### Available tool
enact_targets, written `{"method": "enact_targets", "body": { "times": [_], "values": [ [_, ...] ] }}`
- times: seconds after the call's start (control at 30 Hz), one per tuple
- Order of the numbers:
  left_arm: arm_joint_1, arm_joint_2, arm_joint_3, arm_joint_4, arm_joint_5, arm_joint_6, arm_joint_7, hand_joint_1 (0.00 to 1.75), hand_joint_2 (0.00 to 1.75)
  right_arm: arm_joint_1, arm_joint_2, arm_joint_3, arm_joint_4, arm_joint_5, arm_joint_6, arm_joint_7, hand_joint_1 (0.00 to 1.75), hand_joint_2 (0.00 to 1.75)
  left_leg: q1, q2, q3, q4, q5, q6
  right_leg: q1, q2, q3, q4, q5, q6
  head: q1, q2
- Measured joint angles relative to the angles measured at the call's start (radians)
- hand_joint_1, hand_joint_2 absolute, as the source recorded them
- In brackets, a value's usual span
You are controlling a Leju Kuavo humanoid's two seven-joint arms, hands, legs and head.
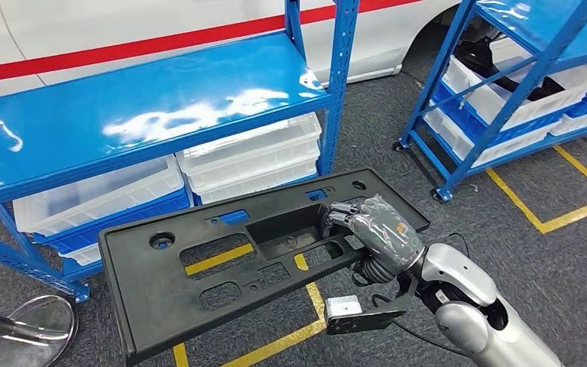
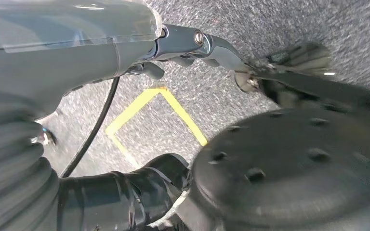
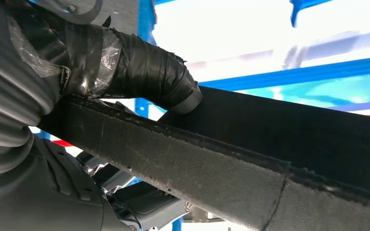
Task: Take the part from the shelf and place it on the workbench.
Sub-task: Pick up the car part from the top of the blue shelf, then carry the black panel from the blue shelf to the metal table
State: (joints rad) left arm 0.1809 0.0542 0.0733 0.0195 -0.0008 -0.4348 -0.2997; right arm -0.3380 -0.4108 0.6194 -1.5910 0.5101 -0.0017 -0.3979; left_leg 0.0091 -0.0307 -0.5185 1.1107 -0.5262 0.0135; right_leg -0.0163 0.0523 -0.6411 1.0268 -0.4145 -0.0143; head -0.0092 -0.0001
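From my head view, my right hand [image 1: 373,229] is gripping the black part [image 1: 199,275], a long flat panel with cut-outs, by the edge nearest my wrist. The panel is stretching away from my hand toward my left, held in the air above the grey floor [image 1: 504,229] and its yellow tape lines [image 1: 275,344]. Beyond my hand, the blue shelf [image 1: 145,107] is standing with white bins [image 1: 252,157] under its top board. Off to the far right of my hand a second blue rack [image 1: 497,84] is standing.

In my left wrist view, my left hand [image 2: 67,53] is hanging over the floor; I cannot tell how its fingers are lying.

In my right wrist view, my taped thumb [image 3: 149,72] is pressing on the part's underside, with the fingers over the top face.
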Motion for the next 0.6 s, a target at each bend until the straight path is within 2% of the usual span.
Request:
{"method": "enact_targets", "body": {
  "times": [0.03, 0.07, 0.1, 0.13, 0.17, 0.2, 0.23, 0.3, 0.33, 0.37, 0.4, 0.43, 0.47, 0.5, 0.53, 0.57, 0.6],
  "values": [
    [0.000, 0.001, -0.002, 0.000, -0.001, -0.002, -0.001, 0.00, 1.75, 0.000, 0.000, -0.001, -0.001, -0.001, 0.000, 0.000, 1.75, 1.75, 0.000, -0.015, 0.042, -0.064, -0.009, 0.004, 0.000, 0.010, -0.009, 0.003, 0.010, 0.005, 0.000, 0.000],
    [0.001, 0.003, -0.003, 0.000, -0.002, -0.003, -0.002, 0.00, 1.75, 0.000, 0.000, -0.002, -0.001, -0.002, 0.000, 0.001, 1.75, 1.75, -0.001, -0.026, 0.068, -0.108, -0.021, 0.006, 0.000, 0.019, -0.015, 0.002, 0.020, 0.011, 0.000, 0.000],
    [0.000, 0.004, -0.005, 0.000, -0.002, -0.004, -0.002, 0.00, 1.75, -0.001, 0.000, -0.003, -0.002, -0.004, 0.000, 0.002, 1.75, 1.75, -0.003, -0.024, 0.077, -0.129, -0.025, 0.008, -0.001, 0.029, -0.018, -0.001, 0.032, 0.018, 0.000, 0.000],
    [-0.001, 0.005, -0.006, 0.000, -0.003, -0.005, -0.002, 0.00, 1.75, -0.001, -0.001, -0.004, -0.002, -0.006, 0.001, 0.004, 1.75, 1.75, -0.003, -0.015, 0.072, -0.134, -0.017, 0.011, -0.001, 0.036, -0.021, -0.006, 0.043, 0.025, 0.001, 0.000],
    [-0.003, 0.007, -0.007, 0.000, -0.004, -0.006, -0.003, 0.00, 1.75, -0.001, -0.003, -0.004, -0.002, -0.008, 0.001, 0.006, 1.75, 1.75, -0.002, -0.003, 0.065, -0.137, -0.006, 0.016, -0.001, 0.033, -0.026, -0.006, 0.042, 0.030, 0.001, 0.000],
    [-0.004, 0.009, -0.007, 0.000, -0.005, -0.008, -0.005, 0.00, 1.75, -0.001, -0.005, -0.005, -0.002, -0.010, 0.001, 0.008, 1.75, 1.75, -0.001, 0.009, 0.056, -0.141, 0.006, 0.024, -0.001, 0.018, -0.033, 0.008, 0.021, 0.033, 0.002, 0.000],
    [-0.003, 0.010, -0.007, 0.000, -0.006, -0.011, -0.008, 0.00, 1.75, -0.001, -0.007, -0.005, -0.002, -0.011, 0.000, 0.008, 1.75, 1.75, 0.000, 0.022, 0.045, -0.144, 0.018, 0.032, -0.001, -0.003, -0.044, 0.038, -0.020, 0.035, 0.003, 0.000],
    [-0.001, 0.012, -0.008, 0.000, -0.008, -0.016, -0.013, 0.00, 1.75, 0.000, -0.010, -0.006, -0.002, -0.012, 0.000, 0.009, 1.75, 1.75, -0.005, 0.048, 0.018, -0.143, 0.039, 0.043, -0.005, -0.039, -0.069, 0.153, -0.130, 0.039, 0.005, 0.000],
    [0.001, 0.013, -0.008, 0.000, -0.008, -0.017, -0.014, 0.00, 1.75, 0.001, -0.011, -0.006, -0.002, -0.012, 0.000, 0.009, 1.75, 1.75, -0.007, 0.061, 0.003, -0.140, 0.049, 0.044, -0.008, -0.044, -0.078, 0.218, -0.159, 0.043, 0.004, 0.000],
    [0.003, 0.013, -0.008, 0.000, -0.009, -0.018, -0.014, 0.00, 1.75, 0.002, -0.012, -0.006, -0.002, -0.012, 0.000, 0.009, 1.75, 1.75, -0.008, 0.074, -0.014, -0.135, 0.060, 0.043, -0.010, -0.046, -0.079, 0.269, -0.161, 0.048, 0.004, 0.000],
    [0.004, 0.014, -0.008, 0.000, -0.009, -0.018, -0.014, 0.00, 1.75, 0.003, -0.013, -0.006, -0.002, -0.012, 0.000, 0.009, 1.75, 1.75, -0.009, 0.087, -0.032, -0.128, 0.069, 0.041, -0.012, -0.048, -0.068, 0.290, -0.137, 0.052, 0.004, 0.000],
    [0.004, 0.015, -0.008, 0.000, -0.009, -0.018, -0.015, 0.00, 1.75, 0.004, -0.014, -0.006, -0.002, -0.012, 0.000, 0.009, 1.75, 1.75, -0.009, 0.099, -0.052, -0.120, 0.076, 0.038, -0.014, -0.052, -0.040, 0.280, -0.101, 0.055, 0.004, 0.000],
    [0.004, 0.016, -0.008, 0.000, -0.008, -0.019, -0.015, 0.00, 1.75, 0.004, -0.015, -0.007, -0.002, -0.012, 0.000, 0.009, 1.75, 1.75, -0.010, 0.109, -0.069, -0.109, 0.081, 0.034, -0.016, -0.062, 0.005, 0.237, -0.075, 0.057, 0.004, 0.000],
    [0.003, 0.017, -0.008, 0.000, -0.008, -0.019, -0.015, 0.00, 1.75, 0.004, -0.015, -0.008, -0.003, -0.012, 0.000, 0.009, 1.75, 1.75, -0.011, 0.118, -0.084, -0.098, 0.086, 0.030, -0.014, -0.079, 0.061, 0.168, -0.074, 0.057, 0.004, 0.000],
    [0.003, 0.018, -0.008, 0.000, -0.008, -0.019, -0.015, 0.00, 1.75, 0.002, -0.015, -0.009, -0.005, -0.012, 0.000, 0.009, 1.75, 1.75, -0.012, 0.125, -0.093, -0.089, 0.090, 0.025, -0.010, -0.094, 0.113, 0.095, -0.093, 0.051, 0.004, 0.000],
    [0.002, 0.019, -0.008, 0.000, -0.009, -0.020, -0.015, 0.00, 1.75, 0.001, -0.015, -0.012, -0.007, -0.012, 0.000, 0.008, 1.75, 1.75, -0.012, 0.132, -0.099, -0.084, 0.097, 0.019, -0.005, -0.105, 0.148, 0.036, -0.116, 0.044, 0.003, 0.000],
    [0.002, 0.019, -0.008, 0.000, -0.009, -0.021, -0.016, 0.00, 1.75, -0.001, -0.016, -0.015, -0.009, -0.012, 0.000, 0.008, 1.75, 1.75, -0.011, 0.140, -0.104, -0.084, 0.105, 0.012, 0.003, -0.107, 0.164, -0.002, -0.133, 0.034, 0.003, 0.000]
  ]
}}
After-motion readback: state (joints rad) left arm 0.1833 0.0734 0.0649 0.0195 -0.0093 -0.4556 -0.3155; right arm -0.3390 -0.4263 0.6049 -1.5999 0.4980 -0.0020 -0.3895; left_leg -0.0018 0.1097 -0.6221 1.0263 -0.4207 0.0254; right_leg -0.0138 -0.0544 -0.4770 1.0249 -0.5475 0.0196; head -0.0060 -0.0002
